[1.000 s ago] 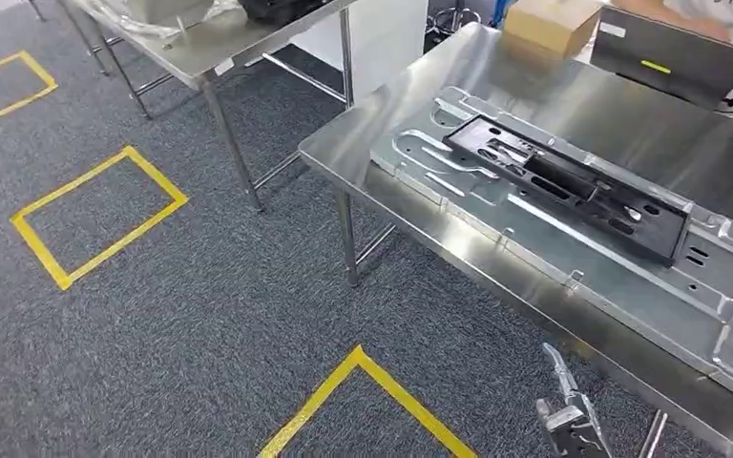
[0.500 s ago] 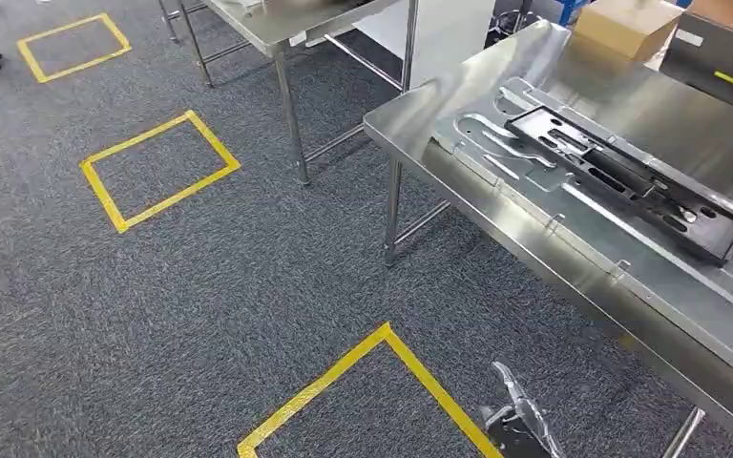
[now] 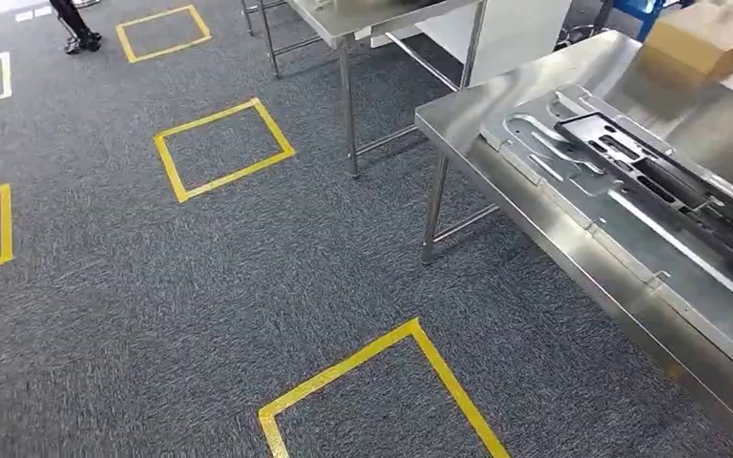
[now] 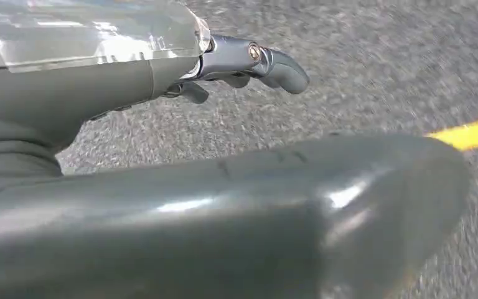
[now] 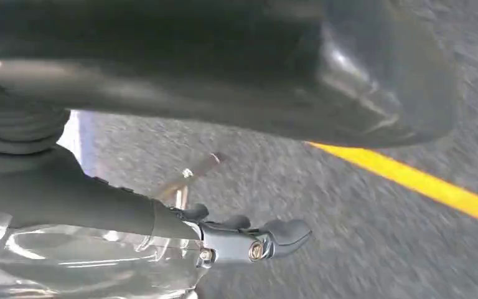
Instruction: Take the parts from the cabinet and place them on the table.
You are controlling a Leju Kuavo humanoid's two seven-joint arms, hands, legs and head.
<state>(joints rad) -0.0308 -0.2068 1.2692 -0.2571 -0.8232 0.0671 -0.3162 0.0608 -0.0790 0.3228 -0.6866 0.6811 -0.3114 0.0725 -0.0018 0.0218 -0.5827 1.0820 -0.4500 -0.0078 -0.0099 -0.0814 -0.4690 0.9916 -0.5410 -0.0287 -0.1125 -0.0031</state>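
A steel table (image 3: 458, 110) stands at the right of the head view. On it lies a large silver sheet-metal plate (image 3: 620, 239), and a long black part (image 3: 668, 176) rests on top of that plate. My left hand (image 4: 193, 212) hangs over grey carpet with its thumb and fingers (image 4: 249, 59) apart and nothing in them. My right hand (image 5: 193, 75) hangs the same way, fingers (image 5: 249, 243) stretched out and holding nothing, near a yellow floor line (image 5: 423, 184).
A cardboard box (image 3: 701, 43) sits at the table's far end. A second steel table (image 3: 363, 14) stands behind it. Yellow tape squares (image 3: 224, 148) mark the carpet, one close in front (image 3: 382, 382). A person's feet (image 3: 76, 33) show at the far left.
The camera has turned left, so the table and floor squares have slid to the right of the picture. My right hand, earlier at the head view's lower edge, has left that picture.
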